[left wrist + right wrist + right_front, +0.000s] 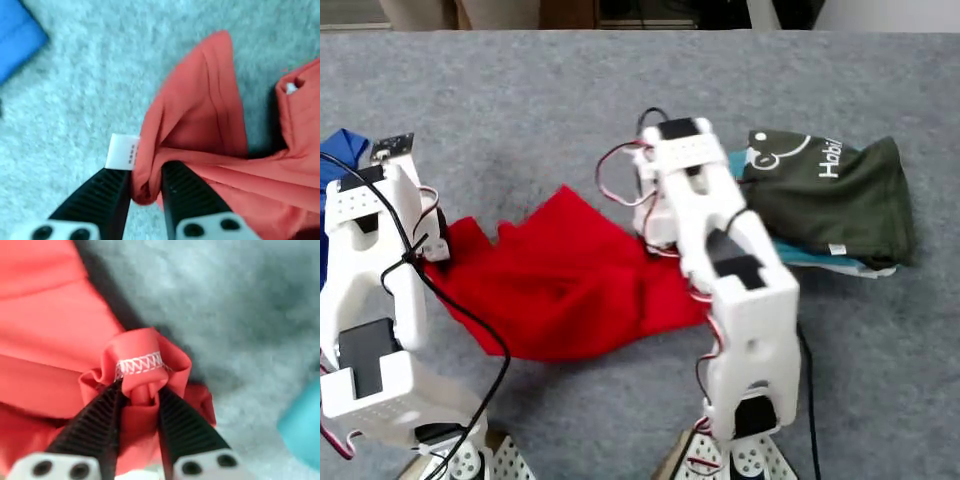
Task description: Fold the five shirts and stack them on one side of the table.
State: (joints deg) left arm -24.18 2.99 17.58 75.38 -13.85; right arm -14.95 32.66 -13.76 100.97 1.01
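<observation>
Holding the red shirt (570, 280) at both ends, centre frame on the counter (520, 100).
Clamping only small bunched folds with left fingers (105, 200) and right fingers (180, 430), likely risking a slip if tugging apart; crowding the dark green shirt (840, 195) and teal shirt (810, 255) at right, blue shirt (340, 150) at left edge.

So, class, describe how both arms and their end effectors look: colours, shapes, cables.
The left arm and right arm are blocky white shells with black motors and red, black and white cables. The left end effector and right end effector have black ribbed fingers on white mounts.
</observation>
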